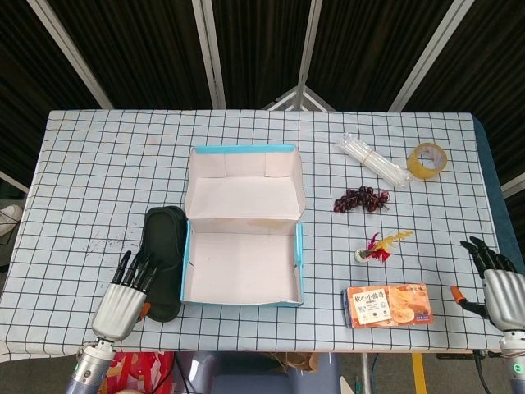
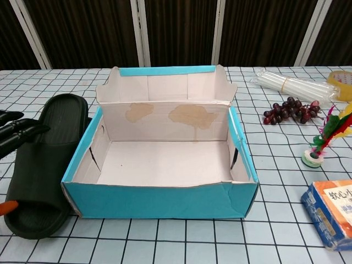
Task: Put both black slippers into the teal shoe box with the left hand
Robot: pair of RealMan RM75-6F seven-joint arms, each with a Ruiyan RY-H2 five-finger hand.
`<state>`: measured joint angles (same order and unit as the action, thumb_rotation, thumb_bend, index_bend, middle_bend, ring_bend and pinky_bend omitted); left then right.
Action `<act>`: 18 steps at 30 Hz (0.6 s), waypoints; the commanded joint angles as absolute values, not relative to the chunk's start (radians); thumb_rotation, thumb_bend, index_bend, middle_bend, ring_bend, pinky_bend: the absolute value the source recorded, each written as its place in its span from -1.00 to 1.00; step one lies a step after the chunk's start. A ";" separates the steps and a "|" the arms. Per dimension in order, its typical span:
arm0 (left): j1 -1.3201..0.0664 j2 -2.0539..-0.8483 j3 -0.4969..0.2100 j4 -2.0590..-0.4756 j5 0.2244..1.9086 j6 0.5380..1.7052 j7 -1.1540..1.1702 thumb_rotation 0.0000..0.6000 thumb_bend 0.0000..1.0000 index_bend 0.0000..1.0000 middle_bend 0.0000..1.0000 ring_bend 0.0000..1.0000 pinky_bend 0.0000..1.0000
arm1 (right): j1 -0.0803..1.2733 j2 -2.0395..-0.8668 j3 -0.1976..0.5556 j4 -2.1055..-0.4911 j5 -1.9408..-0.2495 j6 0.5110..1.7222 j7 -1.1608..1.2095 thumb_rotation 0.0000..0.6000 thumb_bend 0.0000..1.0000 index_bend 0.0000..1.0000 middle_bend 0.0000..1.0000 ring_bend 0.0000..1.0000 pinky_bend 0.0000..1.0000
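**Left hand spread over the slippers, box waiting open**

Our left hand (image 1: 120,300) sits at the lower left of the head view, fingers straight and fanned apart, their dark tips lying over the middle of the black slippers (image 1: 163,258). It grips nothing that we can see; whether the fingertips actually touch the rubber we cannot tell from either view. In the chest view the same fingers (image 2: 16,132) enter from the left edge across the strap.

The slippers appear stacked one on the other, lying lengthwise just beside the left wall of the teal shoe box (image 1: 299,267), which stands at the frame's centre with its lid folded back.

Our right hand (image 1: 497,279) rests at the lower right edge, fingers apart and holding nothing, well apart from the snack packet (image 1: 388,304) to its left.
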<state>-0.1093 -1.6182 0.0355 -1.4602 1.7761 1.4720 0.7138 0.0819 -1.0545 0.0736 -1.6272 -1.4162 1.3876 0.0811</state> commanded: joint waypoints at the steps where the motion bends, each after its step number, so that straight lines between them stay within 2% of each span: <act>1: -0.111 -1.622 0.039 -1.455 1.779 1.472 0.713 0.89 -0.47 -1.00 -0.89 -1.00 -1.00 | 0.083 -1.055 0.073 -1.626 -1.416 1.385 0.082 1.00 -0.38 -0.70 -0.77 -0.64 -0.62; 5: -0.114 -1.627 0.043 -1.444 1.778 1.467 0.715 0.99 -0.47 -0.99 -0.89 -1.00 -1.00 | 0.086 -1.057 0.072 -1.624 -1.412 1.377 0.081 1.00 -0.38 -0.70 -0.77 -0.64 -0.62; 18: -0.118 -1.640 0.045 -1.425 1.775 1.469 0.715 1.00 -0.47 -0.97 -0.82 -1.00 -1.00 | 0.088 -1.057 0.072 -1.625 -1.412 1.376 0.079 1.00 -0.38 -0.70 -0.77 -0.64 -0.62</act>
<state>-0.1178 -1.6400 0.0452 -1.4246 1.7750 1.4692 0.7148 0.0878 -1.0573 0.0721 -1.6246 -1.4121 1.3761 0.0788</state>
